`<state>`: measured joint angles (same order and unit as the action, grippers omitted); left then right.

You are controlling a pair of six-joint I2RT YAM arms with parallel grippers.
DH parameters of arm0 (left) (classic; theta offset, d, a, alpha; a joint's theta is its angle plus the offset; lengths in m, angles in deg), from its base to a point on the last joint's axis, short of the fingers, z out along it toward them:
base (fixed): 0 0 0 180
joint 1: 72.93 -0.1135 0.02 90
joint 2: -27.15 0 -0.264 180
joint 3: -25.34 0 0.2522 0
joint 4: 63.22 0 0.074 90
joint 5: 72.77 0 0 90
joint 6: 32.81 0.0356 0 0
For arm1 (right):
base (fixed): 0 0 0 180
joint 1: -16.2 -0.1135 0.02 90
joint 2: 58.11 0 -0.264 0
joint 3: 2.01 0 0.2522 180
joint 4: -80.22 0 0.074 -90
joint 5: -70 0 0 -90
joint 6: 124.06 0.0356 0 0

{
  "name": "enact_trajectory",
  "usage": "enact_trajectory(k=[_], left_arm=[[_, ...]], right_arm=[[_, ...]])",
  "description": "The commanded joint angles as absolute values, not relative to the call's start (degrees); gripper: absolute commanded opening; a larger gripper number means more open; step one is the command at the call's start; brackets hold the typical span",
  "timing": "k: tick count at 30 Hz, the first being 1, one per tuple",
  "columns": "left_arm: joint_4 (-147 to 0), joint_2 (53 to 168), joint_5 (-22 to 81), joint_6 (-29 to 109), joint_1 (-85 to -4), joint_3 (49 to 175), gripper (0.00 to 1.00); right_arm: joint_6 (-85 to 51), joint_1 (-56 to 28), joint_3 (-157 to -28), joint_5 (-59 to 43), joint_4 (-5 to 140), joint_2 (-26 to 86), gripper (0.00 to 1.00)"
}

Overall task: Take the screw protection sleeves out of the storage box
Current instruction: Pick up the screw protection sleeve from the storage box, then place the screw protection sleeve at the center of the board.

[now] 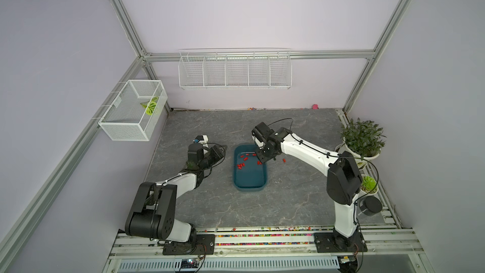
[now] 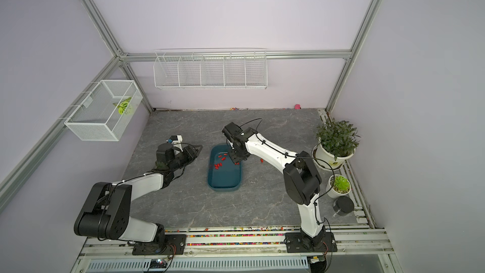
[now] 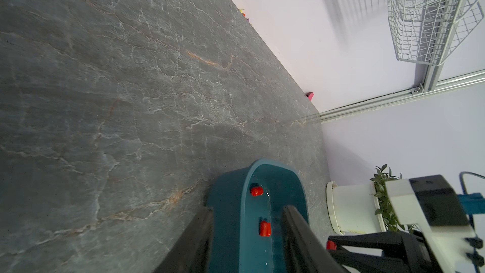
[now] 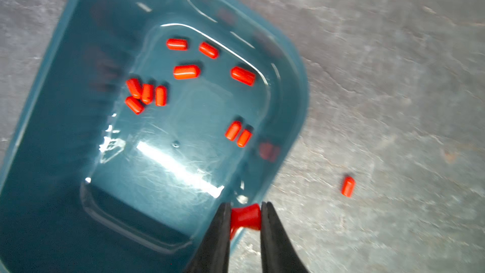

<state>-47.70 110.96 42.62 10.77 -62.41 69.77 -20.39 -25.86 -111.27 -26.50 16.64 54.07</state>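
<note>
My R claw (image 4: 246, 204) is pinching one red sleeve (image 4: 246, 217) btwn both tips, right over the right rim of the storage box (image 4: 52, 101), toward its far end. Approx ten more sleeves (image 4: 186, 71) lie loose on the box floor, mostly in the far half. One stray sleeve (image 4: 348, 186) sits on the table (image 1: 288, 200) just right of the box. My L claw (image 3: 247, 208) is spread w/ nothing btwn the tips, left of the box and apart from it.
</note>
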Motion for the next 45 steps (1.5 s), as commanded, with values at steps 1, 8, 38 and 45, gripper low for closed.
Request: enact_trajectory(k=[1, 8, 38, 45], left_arm=[[-47.4, 110.9, 42.8, 11.4, -62.2, 71.3, 0.49], [-47.5, 111.0, 42.7, 11.4, -62.1, 71.4, 0.49], [-47.7, 111.3, 43.0, 11.4, -62.1, 71.7, 0.49], [-47.6, 111.3, 43.1, 11.5, -62.1, 71.7, 0.49]], right_arm=[[-20.4, -24.2, -108.5, -28.0, 18.1, 50.7, 0.23], [-20.5, -20.3, -103.1, -27.2, 20.4, 48.0, 0.23], [-22.3, -15.4, -102.9, -22.1, 21.0, 58.6, 0.24], [-22.4, -15.0, -103.9, -21.8, 20.0, 59.5, 0.26]])
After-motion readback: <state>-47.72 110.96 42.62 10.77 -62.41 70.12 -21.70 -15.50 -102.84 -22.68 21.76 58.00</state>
